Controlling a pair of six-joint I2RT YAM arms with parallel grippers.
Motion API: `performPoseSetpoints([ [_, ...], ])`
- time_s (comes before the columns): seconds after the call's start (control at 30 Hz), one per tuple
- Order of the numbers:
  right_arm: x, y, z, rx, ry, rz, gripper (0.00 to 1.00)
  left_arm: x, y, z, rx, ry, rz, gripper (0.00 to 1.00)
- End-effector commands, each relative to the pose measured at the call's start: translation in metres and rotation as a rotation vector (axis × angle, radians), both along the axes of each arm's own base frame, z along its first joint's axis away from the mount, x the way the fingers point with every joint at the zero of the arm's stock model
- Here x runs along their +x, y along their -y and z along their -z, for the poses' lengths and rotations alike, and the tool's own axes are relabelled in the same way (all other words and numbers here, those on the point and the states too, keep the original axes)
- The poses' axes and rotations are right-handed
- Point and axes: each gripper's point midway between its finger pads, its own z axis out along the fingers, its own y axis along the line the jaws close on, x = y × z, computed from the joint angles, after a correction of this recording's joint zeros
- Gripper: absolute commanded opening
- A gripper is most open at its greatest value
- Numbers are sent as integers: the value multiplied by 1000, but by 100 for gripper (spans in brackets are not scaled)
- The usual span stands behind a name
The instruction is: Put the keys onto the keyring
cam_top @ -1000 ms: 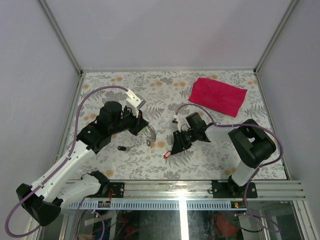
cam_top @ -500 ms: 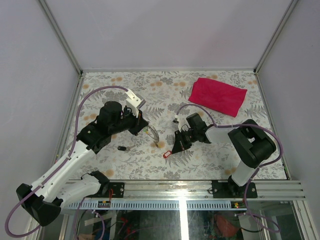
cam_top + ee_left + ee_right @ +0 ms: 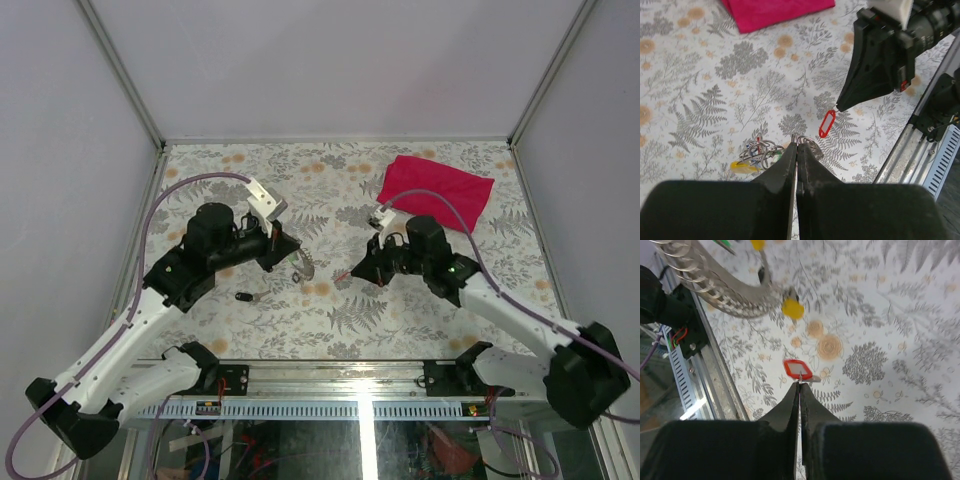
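Keyring (image 3: 760,150) held by the left pincer (image 3: 796,146), whose two dark fingers are pressed together on a loop of thin silvery wire. In the left wrist view the rest of the bundle trails to the left of the fingertips. It is made up of several overlapping rings and a yellow tag (image 3: 741,167), seen over the fern-and-flower patterned surface (image 3: 330,170). The bundle hangs clear of the surface.

The same view shows the right pincer (image 3: 799,385) pointing down from the upper right. A red-tagged key (image 3: 797,369) dangles from its tip, near the keyring but apart from it.

The right wrist view shows what the left one cannot. The right pincer's fingers are closed on the small metal part of the key, and the red tag sits just beyond the tips with a pale window in its middle. Here the keyring is only a blur in the upper left, a curved ribbed silvery strand with a yellow blob at its end. A metal rail (image 3: 690,370) runs along the left side.

From the top view both arms bend toward the middle of the surface, their pincers facing each other with a gap between. The keyring shrinks to a pale strand under the left pincer, and the red tag to a thin sliver.

Only this view shows a small black piece (image 3: 244,296) lying on the surface, on the near side of the left pincer and apart from both. A red cloth (image 3: 435,192) lies crumpled toward the far right corner.
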Motion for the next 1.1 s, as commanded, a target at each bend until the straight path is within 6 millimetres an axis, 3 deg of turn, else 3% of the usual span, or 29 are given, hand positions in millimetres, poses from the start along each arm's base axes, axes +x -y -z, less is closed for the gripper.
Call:
performPoseSetpoints([
  [0.0,3,9,-49,62,272,39,0,-6,11,-64,-116,228,112,0],
  [0.1,-1,17,-92,136,485,41,0,-14,13,-82,-127,302,174,0],
  [0.3,-7,23,-154,168,746,-12,0,-30,16,-119,-160,440,256,0],
  [0.53,-15,17,-209,215,945,-97,0,-34,28,-130,-122,495,313,0],
  [0.8,-13,2,-235,233,918,-163,0,-31,35,-139,-127,505,315,0],
  [1.07,-23,-13,-252,296,716,-223,0,-26,32,-147,-150,525,272,0],
])
